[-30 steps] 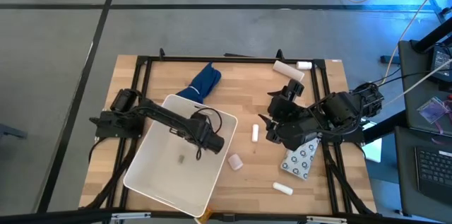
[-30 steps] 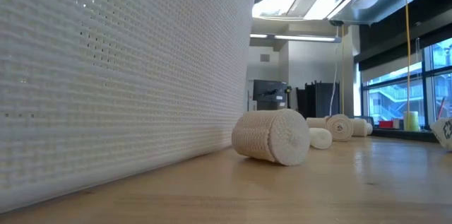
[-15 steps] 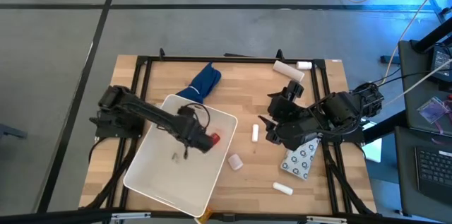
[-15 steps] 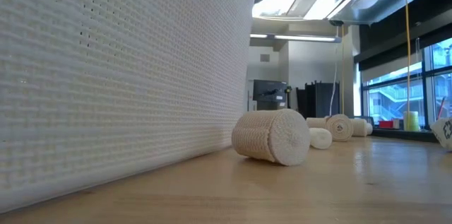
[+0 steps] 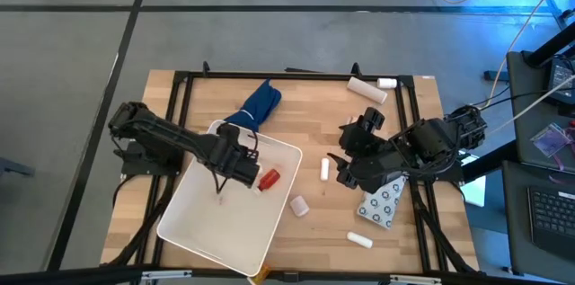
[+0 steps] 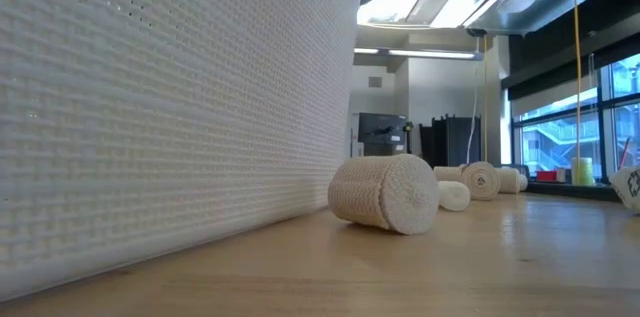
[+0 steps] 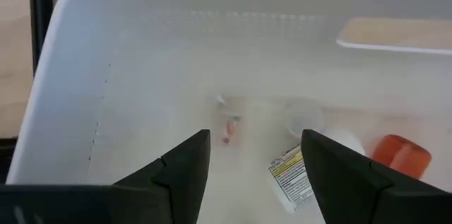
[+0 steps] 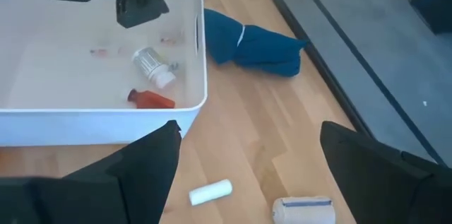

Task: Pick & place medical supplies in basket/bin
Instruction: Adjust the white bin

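The white bin [image 5: 202, 231] sits on the table's left half, turned at an angle. In it lie a red bottle [image 5: 268, 177] by the right wall and a clear pill bottle [image 8: 154, 66]. My left gripper [image 5: 235, 166] hovers open over the bin's middle, holding nothing; its wrist view looks down at the red bottle [image 7: 401, 155] and the labelled pill bottle [image 7: 291, 173]. My right gripper [image 5: 340, 153] is open above the table right of the bin, near a white tube [image 5: 324, 169]. A beige roll [image 5: 298, 205] lies by the bin's right wall.
On the wood lie a blue cloth [image 5: 260, 103] behind the bin, a dotted packet [image 5: 382, 204] under the right arm, a white tube [image 5: 360, 240] near the front, and a roll [image 5: 368, 90] and a small white bottle [image 5: 387, 83] at the far edge. A black frame borders the table.
My left gripper has drawn back from the bin's right wall toward the table's left and far side. The red bottle now lies uncovered in the bin where the gripper was. The right arm has barely shifted.
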